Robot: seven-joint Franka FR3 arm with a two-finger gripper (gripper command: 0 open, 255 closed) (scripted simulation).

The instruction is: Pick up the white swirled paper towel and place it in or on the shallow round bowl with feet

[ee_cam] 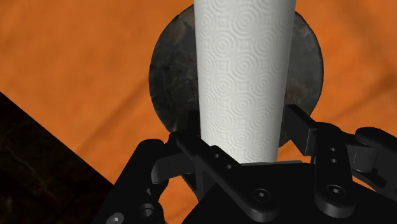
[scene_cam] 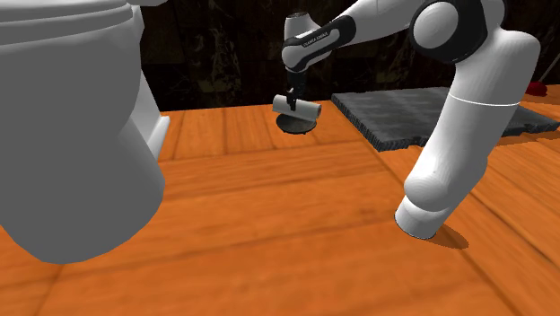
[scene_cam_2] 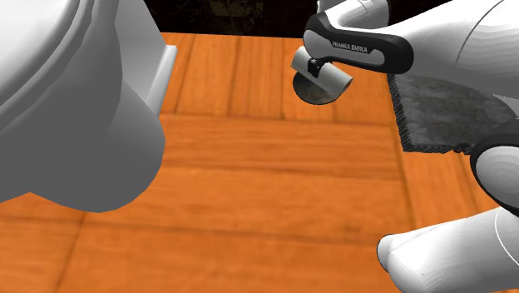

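**While the Roll Hangs Over the Bowl, the Grip Is What Counts**

Because the hand (ee_cam: pixel 245 133) is clamped on the white paper towel (ee_cam: pixel 245 70), the roll is off the wooden surface (scene_cam: pixel 269 206) and hangs over the dark round bowl (ee_cam: pixel 167 76), close to the surface's far edge. In the wrist view a black finger presses on each side of the roll, near one of its ends. The rest of the roll's length reaches out across the bowl's middle. In the shoulder view the roll lies on its side, slightly tilted, just above the bowl's rim. Whether it touches the rim cannot be told. A dark grey mat (scene_cam: pixel 404 112) lies near the bowl, towards the shoulder view's right. A big pale vessel (scene_cam: pixel 72 135) stands well apart at the surface's left.

The roll should handle as a light, soft thing. Its embossed swirls give the fingers a surface that is unlikely to slip, and the wound paper will probably dent under pressure rather than crack. A hold across the round body, as here, looks sensible. Since the hold sits near one end, the free end may sag or swing a little.

The roll is longer than the bowl is deep, so it will likely rest across the bowl rather than sink into it. Being round, it could roll off if let go while tilted.
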